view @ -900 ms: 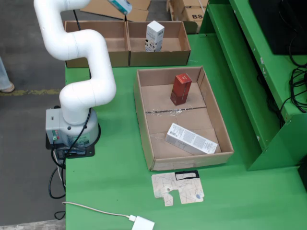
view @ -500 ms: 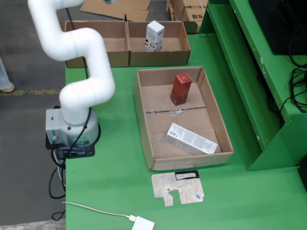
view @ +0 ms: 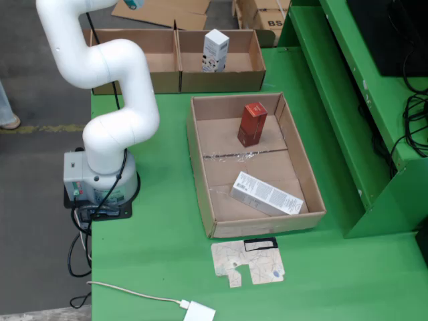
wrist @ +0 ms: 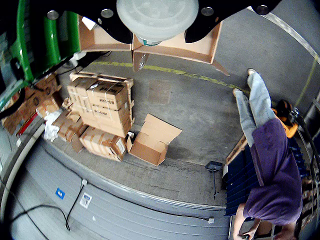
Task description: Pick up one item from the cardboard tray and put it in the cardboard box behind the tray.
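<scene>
Two cartons remain in the cardboard tray (view: 200,157): a red box (view: 252,124) upright at 12 o'clock, a white carton (view: 266,194) flat at 6. Whether suction is on at my suction cup (wrist: 157,19), and whether it carries an item, I cannot tell. If it does carry one, next I should lower that item into the rear cardboard box and release it.

Cardboard tray (view: 200,160) near worktop (view: 160,247) centre holds upright red box (view: 252,124) and flat white box (view: 266,194); white carton (view: 215,50) stands in rear cardboard box (view: 221,79).

Shallow brown cardboard tray (view: 199,157): open from above; upright red carton (view: 252,124) near back wall, flat white carton (view: 266,194) near front, bare floor between. Rear cardboard box (view: 251,61): upright white carton (view: 215,50) inside.
</scene>
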`<action>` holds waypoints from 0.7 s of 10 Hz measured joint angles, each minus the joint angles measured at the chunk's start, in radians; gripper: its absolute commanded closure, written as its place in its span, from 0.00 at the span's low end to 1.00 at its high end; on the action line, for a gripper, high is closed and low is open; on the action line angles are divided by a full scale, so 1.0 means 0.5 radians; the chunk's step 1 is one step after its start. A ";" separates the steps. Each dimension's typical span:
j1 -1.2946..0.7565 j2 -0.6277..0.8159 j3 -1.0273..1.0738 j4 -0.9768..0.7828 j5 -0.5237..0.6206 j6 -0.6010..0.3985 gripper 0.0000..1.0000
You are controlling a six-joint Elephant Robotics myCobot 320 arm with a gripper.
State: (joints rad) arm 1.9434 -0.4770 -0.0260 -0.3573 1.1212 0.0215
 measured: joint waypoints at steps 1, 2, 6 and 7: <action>-0.018 0.031 0.012 -0.080 0.068 0.089 1.00; -0.043 0.031 0.009 -0.169 0.147 0.156 1.00; -0.178 -0.012 0.009 -0.380 0.319 0.165 1.00; -0.184 -0.021 0.009 -0.390 0.338 0.165 1.00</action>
State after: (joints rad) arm 1.8514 -0.4876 -0.0215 -0.5522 1.2900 0.1042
